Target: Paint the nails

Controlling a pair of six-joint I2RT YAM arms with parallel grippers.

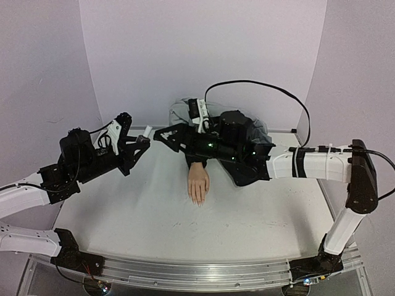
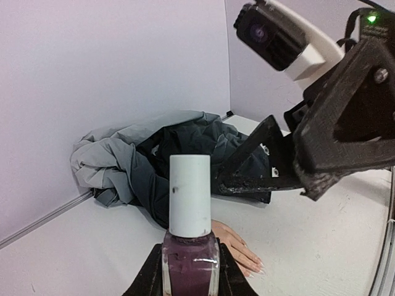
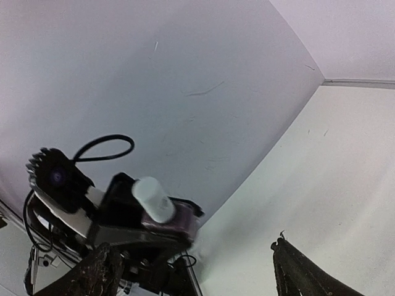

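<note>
Purple polish shows through the glass of the bottle (image 2: 189, 262), which the left tool (image 1: 139, 145) has clenched by its body, white cap (image 2: 189, 194) free above the fingers. The right tool (image 1: 159, 134) is released, jaws wide apart with nothing between them. In the top view its tips sit just right of the bottle, upper left of centre.

The next move looks to turn on the cap. The bottle's long axis runs across the line from one tool to the other, cap end up. In the right wrist view the cap points up and to the left and sits left of centre and above the two spread fingers, so I judge the jaws are near the cap but not yet around it.

Outward from there, the mannequin hand (image 1: 198, 182) lies flat on the desk (image 1: 136, 209) at the middle of the top view, below and right of both tools and apart from them. Its wrist runs up into a grey cloth (image 2: 117, 154) under the right arm. Its fingers point toward the bottom of the frame, so the nails (image 1: 197, 200) are at its lower end. They look pale, though too small to be sure. The right arm seems slightly nearer to them.
</note>
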